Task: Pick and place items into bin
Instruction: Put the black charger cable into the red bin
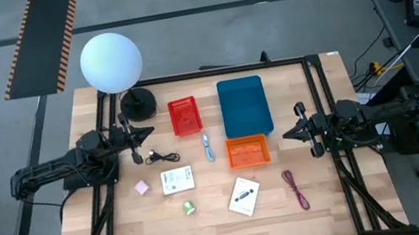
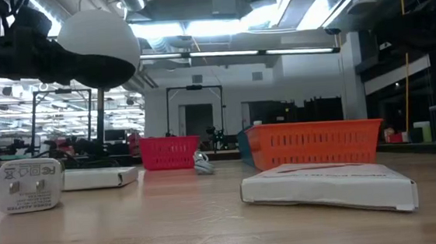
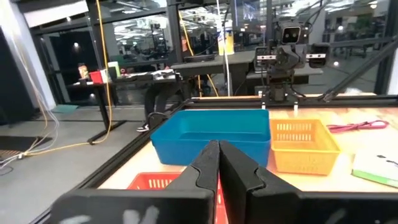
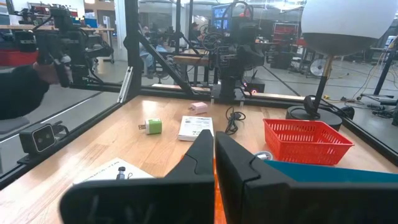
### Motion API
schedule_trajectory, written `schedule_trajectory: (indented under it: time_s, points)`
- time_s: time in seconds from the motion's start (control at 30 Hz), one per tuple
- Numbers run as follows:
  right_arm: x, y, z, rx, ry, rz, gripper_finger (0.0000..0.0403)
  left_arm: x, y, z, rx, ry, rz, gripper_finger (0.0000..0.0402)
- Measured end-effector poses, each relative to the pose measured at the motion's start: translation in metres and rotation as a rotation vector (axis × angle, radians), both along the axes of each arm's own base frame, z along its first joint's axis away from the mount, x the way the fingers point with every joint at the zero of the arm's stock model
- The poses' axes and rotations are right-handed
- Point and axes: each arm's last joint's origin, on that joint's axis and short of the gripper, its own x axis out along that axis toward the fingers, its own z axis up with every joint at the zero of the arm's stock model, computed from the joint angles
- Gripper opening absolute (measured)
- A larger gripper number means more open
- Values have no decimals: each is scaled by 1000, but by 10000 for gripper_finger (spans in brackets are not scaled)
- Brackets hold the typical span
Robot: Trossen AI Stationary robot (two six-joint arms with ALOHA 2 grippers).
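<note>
Both arms wait at the table's sides and touch nothing. My left gripper is shut above the left side, near the black cable. My right gripper is shut beside the orange basket. Lying flat on the wood are the blue-white cable, the pink square, the white card with green marks, the green cube, the white card with black marks and the maroon cable.
A red basket and a blue bin stand at the far middle of the table. The white globe lamp rises from its black base at the far left. A black frame rims the table.
</note>
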Motion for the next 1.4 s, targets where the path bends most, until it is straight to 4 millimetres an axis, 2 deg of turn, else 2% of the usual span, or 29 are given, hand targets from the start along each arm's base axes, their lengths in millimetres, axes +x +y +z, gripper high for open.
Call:
schedule_trajectory:
  time_s: [0.3,0.7,1.03,1.2,1.4]
  points:
    - [0,0,0,24,3,1,0,0,0,0,-234,-77,-13,6]
    - [0,-1,0,52,5,-35,0,0,0,0,-213,-72,2,6]
    - [0,-2,0,49,3,-84,0,1,-5,0,-187,-45,-171,6]
    - [0,-3,0,56,1,-86,0,1,-5,0,-163,-39,-175,6]
    - [-1,-6,10,130,-65,-181,1,1,-5,0,-217,-53,-177,2]
